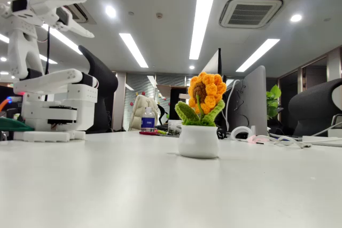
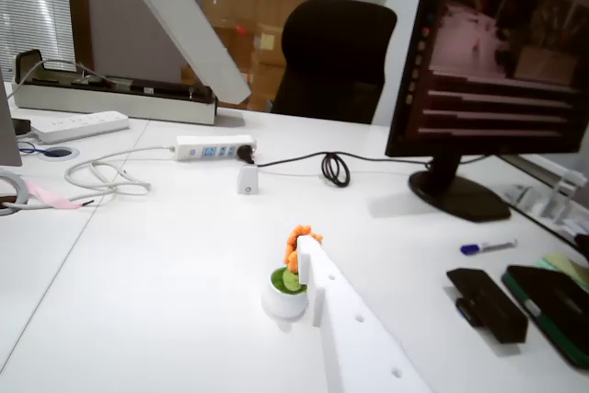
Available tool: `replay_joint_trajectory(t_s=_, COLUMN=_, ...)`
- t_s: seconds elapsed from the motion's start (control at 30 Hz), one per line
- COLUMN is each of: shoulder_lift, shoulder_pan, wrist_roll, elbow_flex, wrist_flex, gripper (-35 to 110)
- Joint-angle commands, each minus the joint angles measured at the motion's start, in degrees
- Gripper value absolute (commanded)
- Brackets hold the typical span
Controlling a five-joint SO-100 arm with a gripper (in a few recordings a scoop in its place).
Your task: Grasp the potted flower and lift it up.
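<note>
Needs a long reach down from the raised gripper (image 1: 64, 9), jaws fully open, toward the potted flower (image 1: 199, 121) standing upright, untouched, well apart from the arm base (image 1: 51, 116), closing on the white pot, not petals.

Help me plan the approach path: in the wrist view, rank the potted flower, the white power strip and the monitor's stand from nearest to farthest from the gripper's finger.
From the gripper:
1. Potted flower, just left of the fingertip, partly behind it.
2. White power strip, farther back on the table, to the left.
3. Monitor's stand, back right. Its order against the power strip is close; treat it as a rough call.
</note>
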Motion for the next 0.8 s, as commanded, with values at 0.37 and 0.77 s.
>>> replay_joint_trajectory(t_s=0.37, shoulder_lift=0.0, shoulder_pan=7.5, wrist_roll=1.9, elbow_flex=1.7, wrist_flex=1.2, gripper=67)
replay_joint_trajectory(t_s=0.77, shoulder_lift=-0.1, shoulder_pan=15.7, wrist_roll=4.2, elbow_flex=2.1, wrist_flex=1.2, gripper=67)
